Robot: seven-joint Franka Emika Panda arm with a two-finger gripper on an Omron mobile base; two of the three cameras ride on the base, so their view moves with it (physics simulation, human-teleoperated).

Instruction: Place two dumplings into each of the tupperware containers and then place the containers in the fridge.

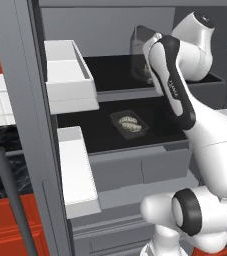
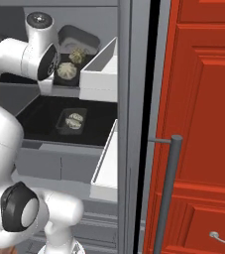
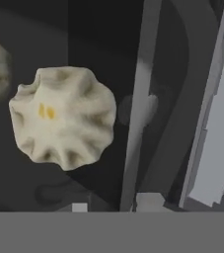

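Arm's deep in the fridge (image 1: 35,100), one container (image 1: 129,124) below it on the lower shelf, another container (image 2: 70,63) at the fingers, whose grip I can't tell

Franka arm (image 1: 205,140): glossy white shell, dark joints

Links are fat rounded white castings; black bands ring the joints; a black strip with small pale lettering runs along the forearm link (image 1: 177,87); a round dark grey end cap sits on the top wrist joint (image 2: 38,20); no cables or screws show
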